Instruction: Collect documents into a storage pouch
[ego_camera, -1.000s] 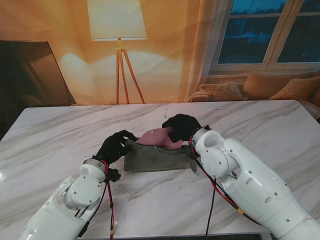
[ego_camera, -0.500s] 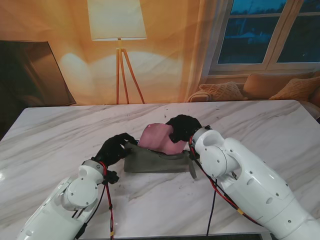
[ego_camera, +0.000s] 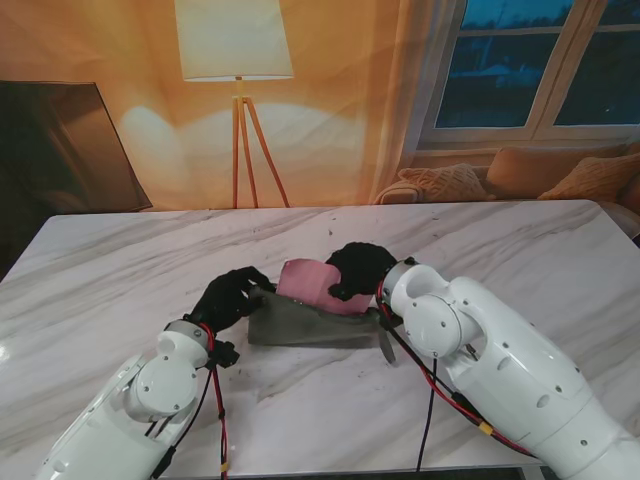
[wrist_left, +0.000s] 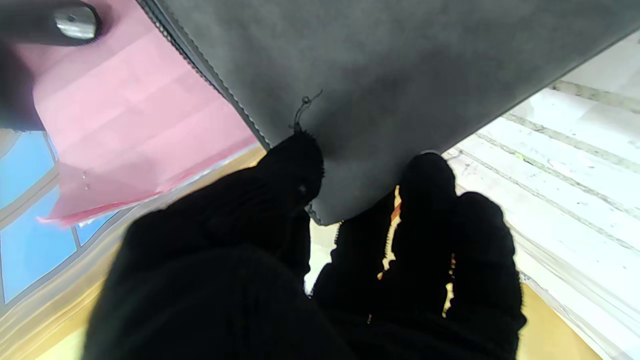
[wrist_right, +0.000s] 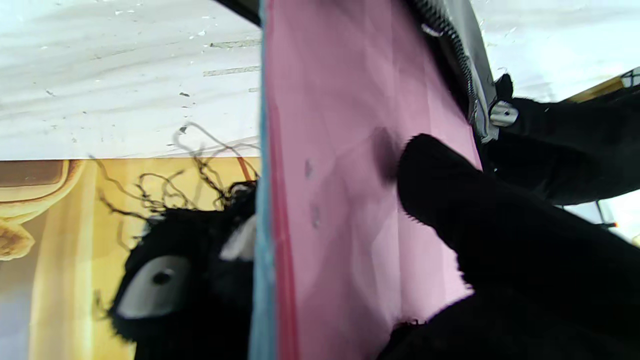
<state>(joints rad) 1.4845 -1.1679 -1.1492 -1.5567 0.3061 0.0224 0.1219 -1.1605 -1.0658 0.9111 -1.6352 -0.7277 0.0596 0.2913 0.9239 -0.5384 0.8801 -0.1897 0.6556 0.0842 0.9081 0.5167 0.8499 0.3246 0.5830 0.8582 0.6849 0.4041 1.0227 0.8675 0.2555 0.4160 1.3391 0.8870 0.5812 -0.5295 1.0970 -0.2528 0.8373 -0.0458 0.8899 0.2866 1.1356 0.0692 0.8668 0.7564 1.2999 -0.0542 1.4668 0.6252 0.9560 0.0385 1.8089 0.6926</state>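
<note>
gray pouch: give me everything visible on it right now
The pouch is flat, dark gray, of soft felt-like fabric, with a zipper along its open edge. It lies on the marble table between both arms, its mouth turned away from me. The left hand pinches its left corner, fingers on the fabric. A pink document stands partly out of the mouth, held by the right hand. A dark pull tab hangs at its right end.

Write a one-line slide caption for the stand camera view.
Left hand pinches the grey pouch corner while the right hand feeds a pink document into its mouth.
</note>
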